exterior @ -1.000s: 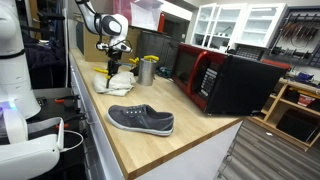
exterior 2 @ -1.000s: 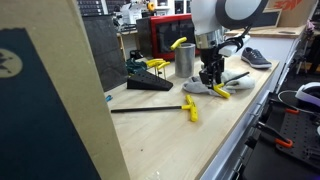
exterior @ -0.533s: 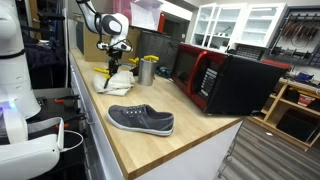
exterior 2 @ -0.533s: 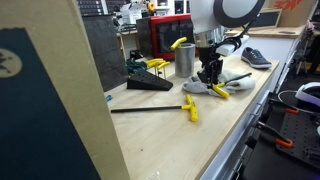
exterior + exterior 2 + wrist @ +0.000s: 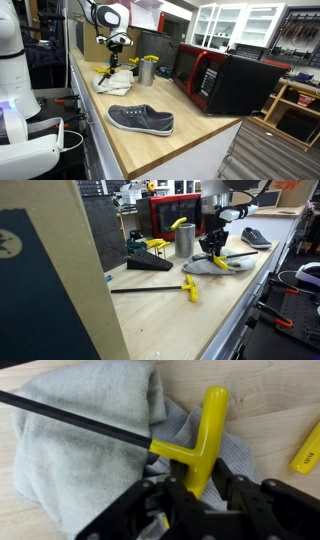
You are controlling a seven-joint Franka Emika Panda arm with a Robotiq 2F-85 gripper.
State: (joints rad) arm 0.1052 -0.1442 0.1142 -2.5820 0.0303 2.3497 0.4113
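In the wrist view my gripper (image 5: 198, 492) is shut on the lower end of a yellow T-handle's crossbar. Its long black shaft (image 5: 70, 417) runs off to the upper left. Below the tool lies a crumpled grey cloth (image 5: 80, 460) on the wooden counter. In both exterior views the gripper (image 5: 113, 63) (image 5: 212, 252) hangs just above the cloth (image 5: 112, 84) (image 5: 200, 269), holding the yellow-handled tool (image 5: 221, 262) a little clear of it.
A metal cup (image 5: 148, 70) (image 5: 185, 239) stands behind the cloth, and a red-and-black microwave (image 5: 225, 80) beyond that. A grey shoe (image 5: 141, 120) (image 5: 256, 238) lies nearer the counter edge. A second yellow T-handle tool (image 5: 190, 288) and a black wedge (image 5: 150, 265) also lie on the counter.
The jaws have shut on the yellow handle. The arm has then risen, lifting the tool slightly off the cloth.
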